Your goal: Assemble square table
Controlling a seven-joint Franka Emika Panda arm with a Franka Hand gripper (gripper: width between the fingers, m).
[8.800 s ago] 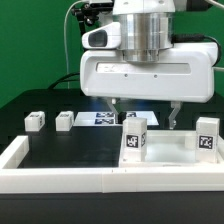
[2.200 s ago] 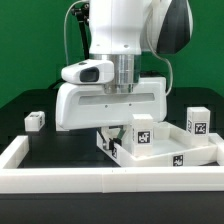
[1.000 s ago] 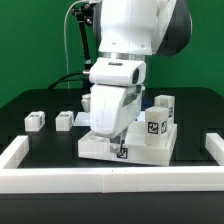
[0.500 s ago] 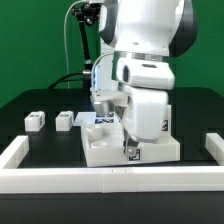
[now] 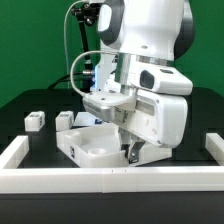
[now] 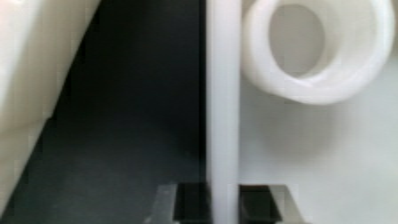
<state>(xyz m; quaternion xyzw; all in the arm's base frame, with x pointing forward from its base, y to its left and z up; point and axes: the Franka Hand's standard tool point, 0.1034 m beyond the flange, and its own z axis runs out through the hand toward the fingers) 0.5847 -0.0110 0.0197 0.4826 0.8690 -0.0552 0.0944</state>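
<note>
Swung round since half a second ago, your square tabletop (image 5: 88, 148) now lies skewed on the black desk (image 5: 28, 145), a corner pointing toward the nearer leg block (image 5: 64, 120) at the exterior view's left. Your pincer (image 5: 128, 153) is closed on the panel's raised rim. Keep turning and that corner may well shove the block aside, or the thin rim may slip from so narrow a bite. Only the wrist view shows the rim wall (image 6: 222, 100) pinched between the fingers (image 6: 183, 200), beside a round socket (image 6: 311, 55); only the exterior view shows that block.
</note>
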